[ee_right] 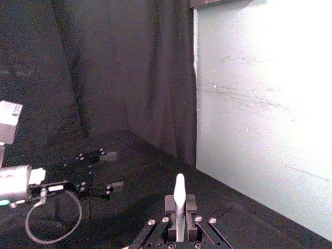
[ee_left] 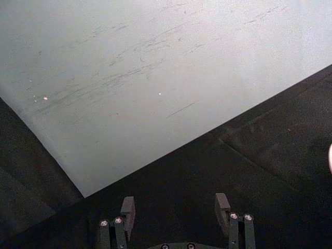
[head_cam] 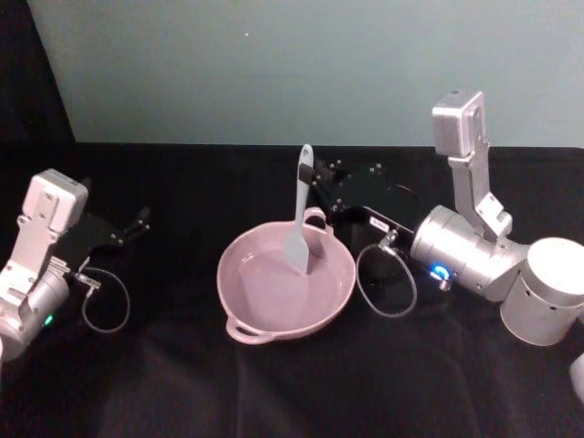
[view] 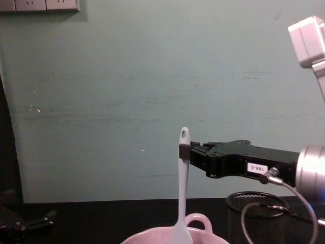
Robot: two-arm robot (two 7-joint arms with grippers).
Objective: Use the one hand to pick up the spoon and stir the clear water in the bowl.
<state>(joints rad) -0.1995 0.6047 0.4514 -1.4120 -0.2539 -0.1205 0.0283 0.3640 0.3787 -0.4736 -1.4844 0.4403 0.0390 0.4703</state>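
Handle of the spoon is pinched, a little below its tip, between the closed-in fingers of the right gripper. This gripper is reached in level from the right side, above the far rim of the pink bowl. The long axis of the spoon is held almost upright: the tip with the oval hole is pointed up, and the scoop end is pointed down, inside the bowl. Whether the bottom is touched cannot be told. In the chest view a black mesh cup is seen under the right gripper. The left gripper is parked far left over the black table, its fingers spread apart with nothing between.
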